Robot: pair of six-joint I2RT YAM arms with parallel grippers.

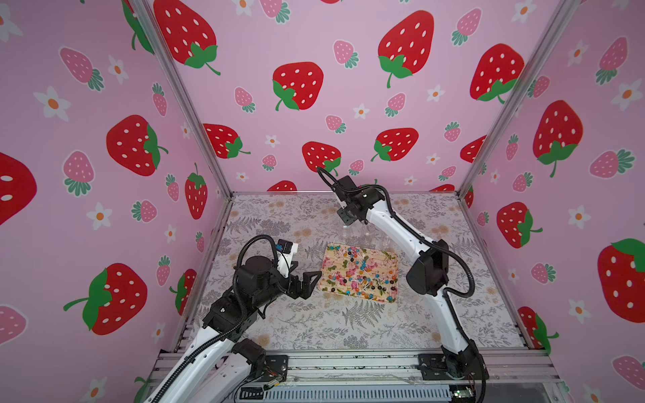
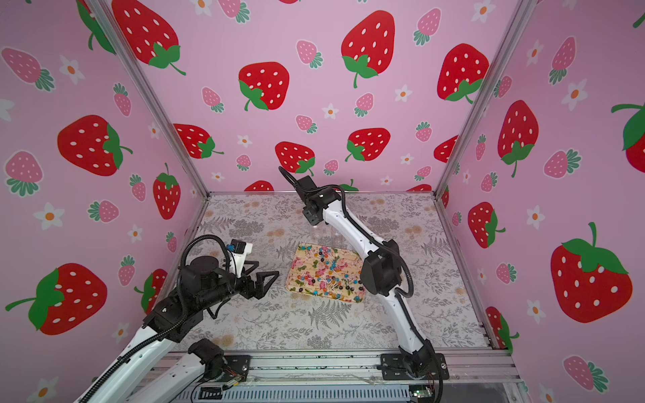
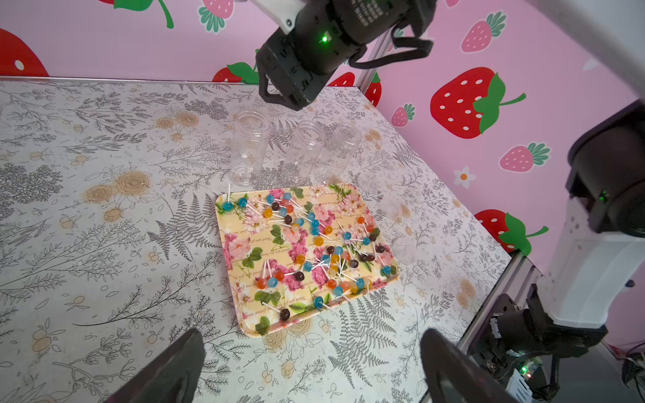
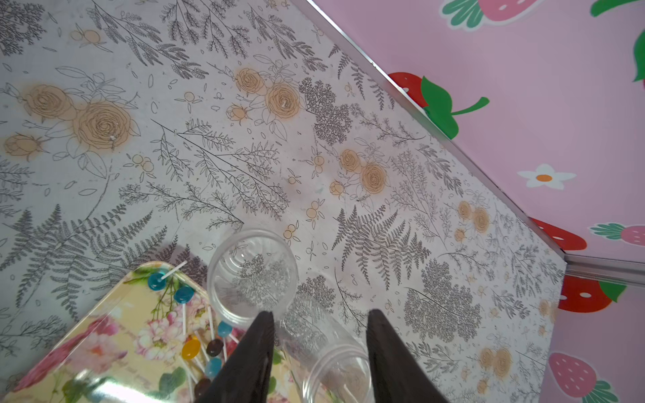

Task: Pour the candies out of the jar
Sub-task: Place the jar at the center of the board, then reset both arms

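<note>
Jar point(image 4: 336, 375) — below right gripper's point(image 4: 321, 311) parted jaws (candies point(image 4: 191, 350) on tray point(image 4: 115, 314))

Bright even light, soft shadows; glare on tray point(image 4: 115, 387); edges distorted.

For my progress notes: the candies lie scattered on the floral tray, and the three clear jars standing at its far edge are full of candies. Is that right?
Not quite: the three clear jars are empty. The left wrist view looks straight through them to the patterned tabletop. The rest holds: the candies lie scattered on the floral tray, and the jars stand at its far edge.
</note>
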